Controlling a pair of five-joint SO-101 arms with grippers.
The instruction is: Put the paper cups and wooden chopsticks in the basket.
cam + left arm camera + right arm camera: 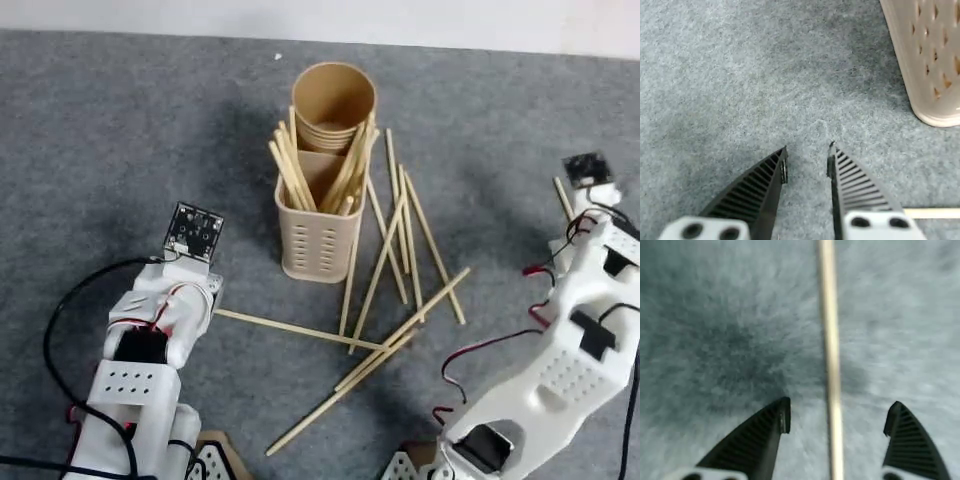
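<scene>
A beige perforated basket (pixel 318 240) stands mid-table. It holds stacked paper cups (pixel 333 100) in its far part and several wooden chopsticks (pixel 300 175) leaning in its near part. Several loose chopsticks (pixel 400 335) lie fanned on the grey carpet to its right and front. My left gripper (pixel 808 150) is open just above bare carpet, left of the basket (pixel 930 55), with nothing between its fingers. My right gripper (pixel 841 402) is open low over the carpet, and a single chopstick (pixel 827 315) runs lengthwise between its fingers. That chopstick (pixel 563 198) lies at the far right.
One long chopstick (pixel 300 328) lies to the right of the left arm (pixel 150 330), its end beside the left gripper's finger (pixel 932 213). The right arm (pixel 570 360) stretches along the right edge. Grey carpet covers the table; a white wall borders the far side.
</scene>
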